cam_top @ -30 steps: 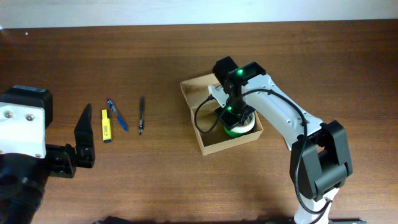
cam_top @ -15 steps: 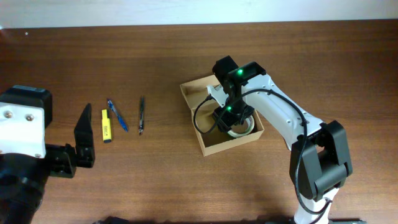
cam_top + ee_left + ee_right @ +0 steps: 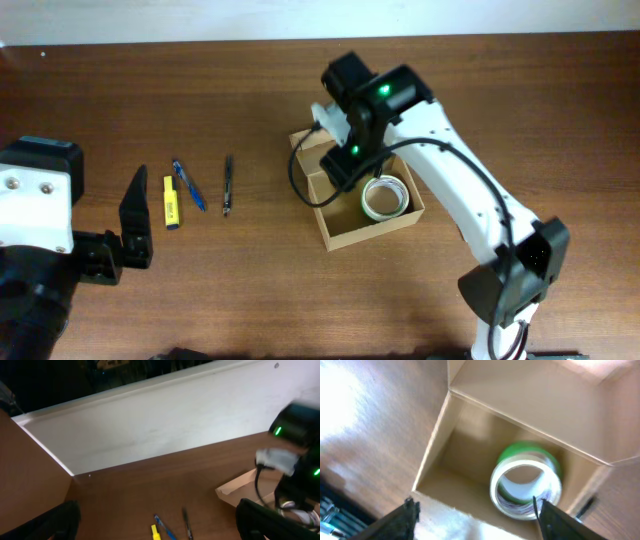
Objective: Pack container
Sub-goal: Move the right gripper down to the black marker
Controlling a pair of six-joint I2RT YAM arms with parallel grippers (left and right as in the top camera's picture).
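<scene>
1. The container (image 3: 348, 228) sits open on the counter (image 3: 250, 300), a bit right of center. From overhead, the right arm hides its back corner and most of the flap.
2. A tape roll (image 3: 530, 451) lies flat inside, toward the box's right end.
3. The right gripper (image 3: 476, 506) hangs over the box with its fingers spread wide and empty. Only their tips poke into the wrist view.
4. The left gripper (image 3: 157, 505) is far left, fingers also apart, just dark blurry shapes.
5. A yellow highlighter (image 3: 171, 201), blue pen (image 3: 187, 185) and black pen (image 3: 227, 184) lie left of the box, cut off in the left wrist view.
</scene>
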